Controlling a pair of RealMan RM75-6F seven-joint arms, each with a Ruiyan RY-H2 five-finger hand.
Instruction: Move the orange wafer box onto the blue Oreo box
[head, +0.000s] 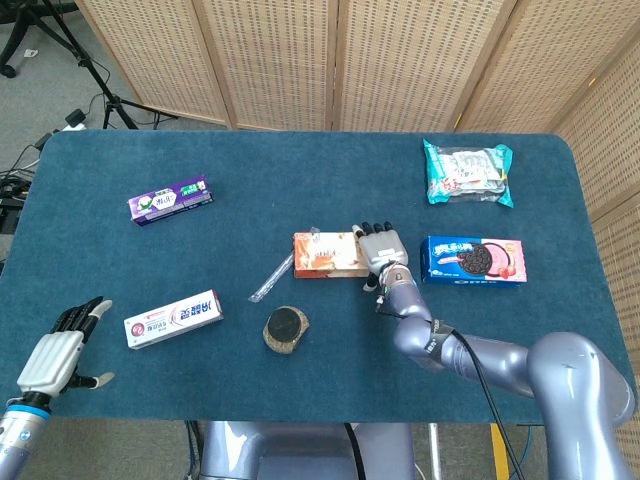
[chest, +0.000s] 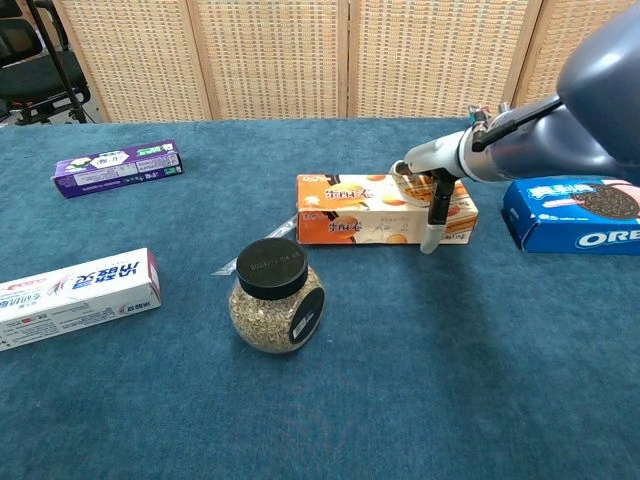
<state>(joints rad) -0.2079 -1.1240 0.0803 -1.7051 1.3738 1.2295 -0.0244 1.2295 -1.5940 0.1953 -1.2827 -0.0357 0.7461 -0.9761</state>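
The orange wafer box (head: 324, 254), a long flat cardboard carton printed with biscuits, lies on the dark blue cloth-covered table (head: 300, 165) near its middle, its long axis running left to right across the robot's front.

Far left, the left hand (head: 52, 353) hovers low at the near table edge with fingers apart and nothing in them, well apart from the carton. A white toothpaste box (head: 173, 318) lies near it, a purple toothpaste box (head: 169, 199) further back. Between these and the carton stands a round glass jar with a black lid (chest: 276, 306), filled with pale grains, close in front of the carton's left end.

The right hand (head: 379, 246) sits at the carton's right end. In the chest view the fingers (chest: 437, 212) drop over the top and down the front face, still spread nearly wide at that end; whether they grip it I cannot tell, since the far side is hidden.

Just right of that hand, apart from the carton, lies the blue Oreo box (head: 474, 258), its long axis parallel and roughly in line with it. So the target lies to the hand's right, and the right arm is clearly the nearer. My judgement: lift the carton clear, carry it rightward along its own axis, and lay it lengthwise on top.
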